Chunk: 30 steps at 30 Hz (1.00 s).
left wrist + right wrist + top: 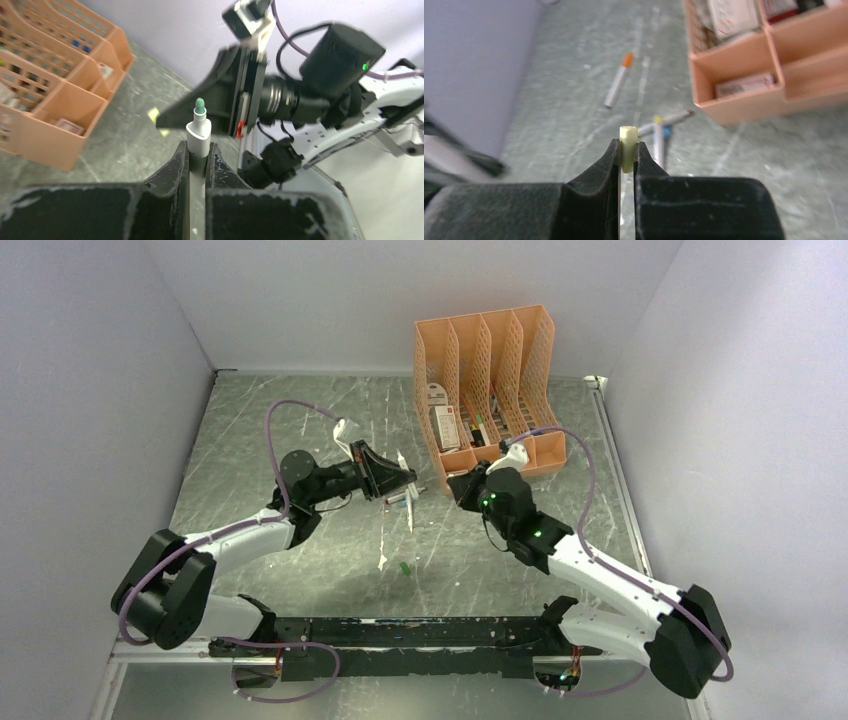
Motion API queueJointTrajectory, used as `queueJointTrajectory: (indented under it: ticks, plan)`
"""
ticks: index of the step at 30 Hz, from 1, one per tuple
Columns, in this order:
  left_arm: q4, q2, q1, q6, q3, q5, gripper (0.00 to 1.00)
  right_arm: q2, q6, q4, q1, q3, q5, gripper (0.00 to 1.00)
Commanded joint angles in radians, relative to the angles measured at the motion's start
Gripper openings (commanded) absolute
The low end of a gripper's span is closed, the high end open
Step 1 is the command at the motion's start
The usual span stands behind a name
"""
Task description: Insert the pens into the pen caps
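The left end effector (199, 156) is clamped on a green-tipped pen (198, 134). A pale yellow cap (627, 136) is pinched by the right end effector (627, 152).

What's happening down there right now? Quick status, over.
Left tool shut on green-tipped pen, tip sticking out. Right tool shut on pale yellow cap. Not joined yet. Loose pens on table; path looks free.

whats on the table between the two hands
Loose pens lie between the left hand and right hand, clearest in the top view.
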Motion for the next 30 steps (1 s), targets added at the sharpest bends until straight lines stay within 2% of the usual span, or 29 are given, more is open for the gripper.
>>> queueJointTrajectory:
  ticks: [1, 3, 6, 15, 22, 30]
  plan:
    - [0.322, 0.091, -0.043, -0.145, -0.055, 0.057, 0.07, -0.03, -0.089, 0.134, -0.078, 0.055, -0.257, 0.0]
    - [0.425, 0.13, -0.065, -0.192, -0.064, 0.071, 0.07, -0.043, -0.072, 0.179, -0.109, 0.058, -0.307, 0.0]
    - [0.462, 0.184, -0.091, -0.228, -0.041, 0.096, 0.07, -0.057, -0.07, 0.273, -0.126, 0.051, -0.391, 0.0]
    - [0.252, 0.227, -0.126, -0.152, 0.083, 0.201, 0.07, -0.06, -0.127, 0.391, -0.126, 0.031, -0.604, 0.0]
    - [0.092, 0.221, -0.13, -0.069, 0.137, 0.216, 0.07, -0.073, -0.127, 0.428, -0.126, 0.014, -0.66, 0.0]
    - [0.112, 0.203, -0.13, -0.076, 0.127, 0.196, 0.07, -0.073, -0.138, 0.421, -0.126, -0.002, -0.658, 0.0]
